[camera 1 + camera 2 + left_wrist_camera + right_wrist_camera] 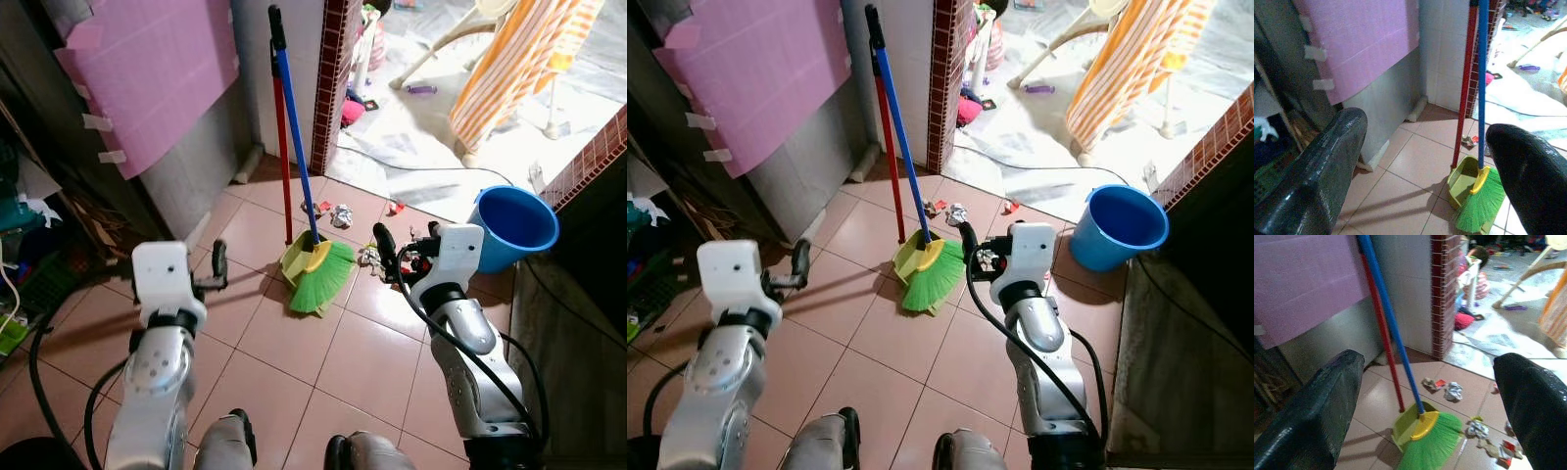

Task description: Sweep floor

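we hold our left gripper [1420, 161] and right gripper [1425, 396] spread wide and empty, the green broom [321, 277] resting in its yellow dustpan [297, 262] against the wall, blue bucket [512, 227] just beside scattered litter [1453, 391].

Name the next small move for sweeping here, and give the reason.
Probably reach the right hand forward to the broom's blue handle. Both hands are open and hold nothing, the broom leans on the wall over the dustpan, and litter lies on the tiles.
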### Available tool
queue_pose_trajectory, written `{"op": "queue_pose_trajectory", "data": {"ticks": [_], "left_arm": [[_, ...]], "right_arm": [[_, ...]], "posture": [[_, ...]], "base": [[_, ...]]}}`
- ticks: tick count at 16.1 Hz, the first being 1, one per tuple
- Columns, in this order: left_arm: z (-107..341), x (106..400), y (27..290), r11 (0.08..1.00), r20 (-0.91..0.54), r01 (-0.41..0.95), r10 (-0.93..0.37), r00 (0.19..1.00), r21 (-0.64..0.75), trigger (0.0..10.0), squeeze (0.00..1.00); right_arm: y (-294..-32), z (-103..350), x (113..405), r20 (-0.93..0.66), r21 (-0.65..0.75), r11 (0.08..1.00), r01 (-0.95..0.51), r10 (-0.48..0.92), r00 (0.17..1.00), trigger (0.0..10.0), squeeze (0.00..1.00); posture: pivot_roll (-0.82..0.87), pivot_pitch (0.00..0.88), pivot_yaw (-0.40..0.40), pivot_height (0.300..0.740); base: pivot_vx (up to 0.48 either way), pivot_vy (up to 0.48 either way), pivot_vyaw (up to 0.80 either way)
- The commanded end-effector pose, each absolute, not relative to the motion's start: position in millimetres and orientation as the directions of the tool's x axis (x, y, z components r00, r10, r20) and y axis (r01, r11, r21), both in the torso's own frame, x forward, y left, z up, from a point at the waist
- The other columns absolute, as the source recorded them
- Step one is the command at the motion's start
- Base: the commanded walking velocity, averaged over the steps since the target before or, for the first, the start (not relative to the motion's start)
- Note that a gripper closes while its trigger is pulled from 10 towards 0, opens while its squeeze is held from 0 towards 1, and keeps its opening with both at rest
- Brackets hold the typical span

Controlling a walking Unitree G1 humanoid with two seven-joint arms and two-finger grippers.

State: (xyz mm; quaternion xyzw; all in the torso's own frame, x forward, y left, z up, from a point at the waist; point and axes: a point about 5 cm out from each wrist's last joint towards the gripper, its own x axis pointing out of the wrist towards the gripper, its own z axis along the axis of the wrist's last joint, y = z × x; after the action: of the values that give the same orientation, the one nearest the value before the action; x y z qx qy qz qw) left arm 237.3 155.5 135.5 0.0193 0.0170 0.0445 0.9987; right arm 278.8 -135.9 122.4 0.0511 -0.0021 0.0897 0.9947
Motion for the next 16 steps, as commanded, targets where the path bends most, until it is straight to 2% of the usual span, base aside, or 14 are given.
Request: {"op": "queue_pose_trajectory", "data": {"ticks": [1,3,5,7,10,16], "left_arm": [[133.7,236.7,159.7,0.996,-0.047,-0.082,0.084,0.995,0.043,10.0,0.00],[131.6,234.9,160.3,0.996,-0.056,-0.083,0.085,0.995,0.035,10.0,0.00],[129.8,233.2,157.5,0.997,-0.065,-0.079,0.081,0.995,0.025,10.0,0.00],[127.5,232.7,153.0,0.997,-0.074,-0.072,0.074,0.995,0.022,10.0,0.00],[129.3,234.9,152.5,0.998,-0.068,-0.062,0.063,0.996,0.013,10.0,0.00],[130.3,236.5,153.2,0.998,-0.061,-0.064,0.064,0.996,0.014,10.0,0.00]], "right_arm": [[-132.1,121.6,279.8,0.003,0.098,0.977,-0.191,0.191,0.982,10.0,0.00],[-131.5,119.1,284.6,-0.037,0.060,0.985,-0.162,0.164,0.986,10.0,0.00],[-127.5,120.1,285.7,-0.046,0.179,0.969,-0.172,0.183,0.982,10.0,0.00],[-125.7,121.0,284.9,-0.032,0.103,0.973,-0.207,0.211,0.977,10.0,0.00],[-130.9,123.0,284.8,-0.009,0.092,0.978,-0.187,0.188,0.982,10.0,0.00],[-132.8,124.0,287.4,0.000,0.087,0.978,-0.190,0.190,0.982,10.0,0.00]], "posture": [[0.06,0.135,-0.058,0.740],[0.06,0.128,-0.048,0.740],[0.06,0.128,-0.048,0.740],[0.05,0.122,-0.044,0.740],[0.05,0.123,-0.042,0.740],[0.05,0.128,-0.047,0.740]], "base": [[0.000,0.000,0.00],[0.000,0.000,0.00],[0.000,0.000,0.00],[0.000,0.000,0.00],[0.000,0.000,0.00],[0.288,0.000,0.00]]}}
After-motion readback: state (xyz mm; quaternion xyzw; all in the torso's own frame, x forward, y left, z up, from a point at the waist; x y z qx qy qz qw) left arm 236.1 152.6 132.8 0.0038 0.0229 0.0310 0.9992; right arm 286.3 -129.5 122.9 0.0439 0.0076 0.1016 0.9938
